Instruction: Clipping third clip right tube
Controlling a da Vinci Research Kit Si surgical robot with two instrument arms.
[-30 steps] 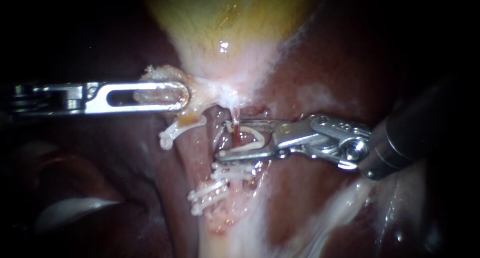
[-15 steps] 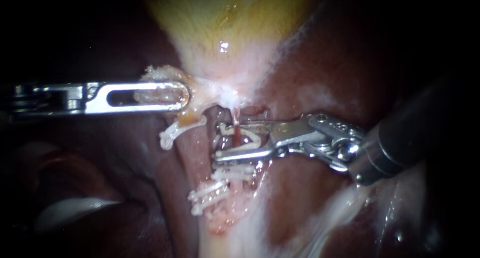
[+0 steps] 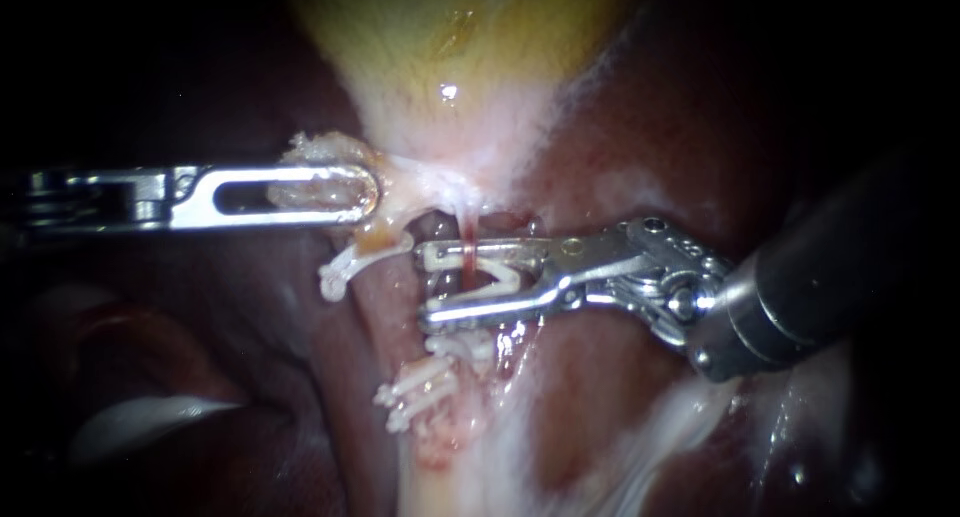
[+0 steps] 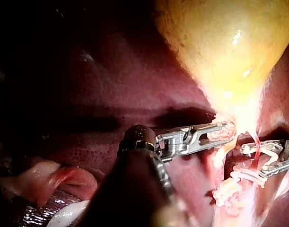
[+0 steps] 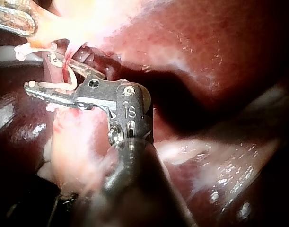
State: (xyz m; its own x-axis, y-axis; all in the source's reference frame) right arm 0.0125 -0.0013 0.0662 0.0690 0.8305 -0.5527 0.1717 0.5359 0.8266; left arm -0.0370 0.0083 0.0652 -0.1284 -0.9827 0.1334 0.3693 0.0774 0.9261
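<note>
White plastic clip (image 3: 482,291), V-shaped, is held open in the right instrument's (image 3: 428,283) claw, straddling the thin red right tube (image 3: 465,249) at view centre. Step in hand: closure. Next move calls for a square squeeze, clear of the seated clips (image 3: 430,377) at 7 o'clock. The left instrument's (image 3: 365,190) claw, entering from 9 o'clock, grips pale, fibrous gallbladder (image 3: 450,37) tissue.

Light pools centrally, edges sink black; wet glare dots the gallbladder (image 3: 450,47); left instrument (image 3: 368,191) gleams.

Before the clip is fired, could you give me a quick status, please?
Left instrument shut on tissue. Right instrument holds open clip astride right tube. Lower clips just beneath, nothing blocking.
</note>
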